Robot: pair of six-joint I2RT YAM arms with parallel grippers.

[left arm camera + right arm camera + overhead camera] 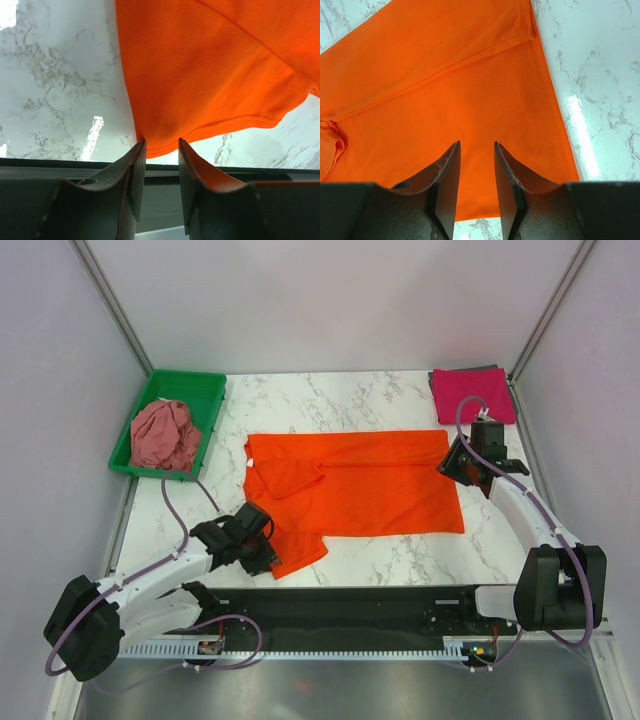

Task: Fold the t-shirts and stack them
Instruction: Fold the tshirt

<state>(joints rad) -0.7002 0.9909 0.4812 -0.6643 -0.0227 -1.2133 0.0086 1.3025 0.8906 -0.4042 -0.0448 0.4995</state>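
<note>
A white marble-patterned tabletop (400,400) sits inside pale lilac walls (300,300), with a black rail (350,605) along its near edge. A bright orange cloth t-shirt (370,485) lies spread mid-table, its far part folded over. At far left, a green plastic tray (190,380) holds a crumpled dusty rose t-shirt (165,435). A folded magenta-pink t-shirt (472,395) lies in the far right corner. The left gripper (161,142) has its jaws parted at the orange near-left sleeve hem. The right gripper (476,145) has its jaws parted over the shirt's right side, clamping nothing.
</note>
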